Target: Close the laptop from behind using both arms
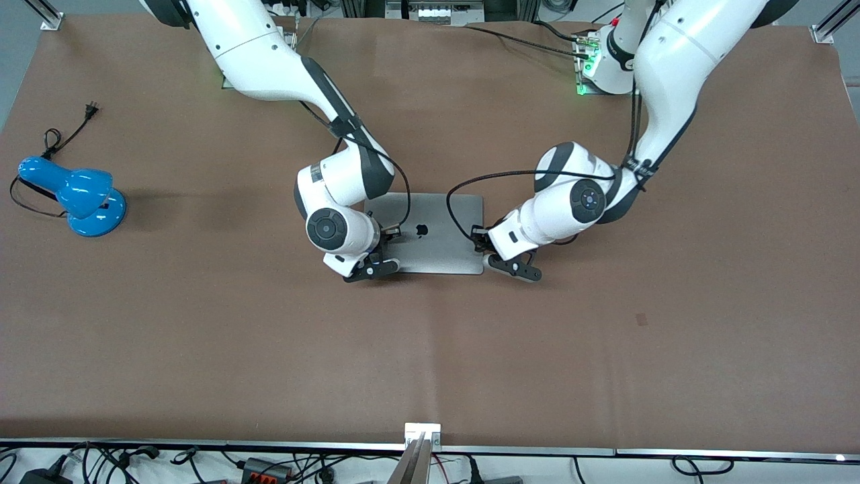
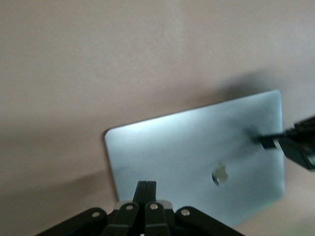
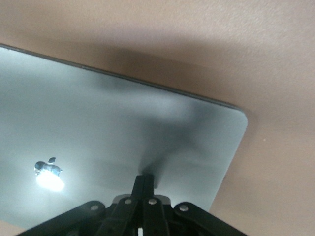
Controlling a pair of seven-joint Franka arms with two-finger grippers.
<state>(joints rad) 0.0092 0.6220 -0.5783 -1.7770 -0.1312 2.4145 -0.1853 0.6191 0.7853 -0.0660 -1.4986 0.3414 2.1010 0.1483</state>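
the laptop (image 1: 433, 232) lies in the middle of the bench (image 1: 201, 336) with its lid down flat, logo up, so the closing looks essentially done. the right gripper (image 1: 392, 232) has its fingers pinched together with nothing between them, tips pressing on the lid toward the right arm's end. the left gripper (image 1: 478, 235) is likewise pinched closed and empty, tips above the lid's edge toward the left arm's end. in the wrist views only the right gripper's closed tips (image 3: 143, 180) meet the silver lid.

the main risk now is too much downward push: the right gripper's narrow tips on a thin metal lid could dent it or stress the screen underneath. uneven lift-off could drag a tip sideways and scratch the lid or slide the laptop. a blue lamp (image 1: 77, 195) stands well apart toward the right arm's end, out of harm's way.
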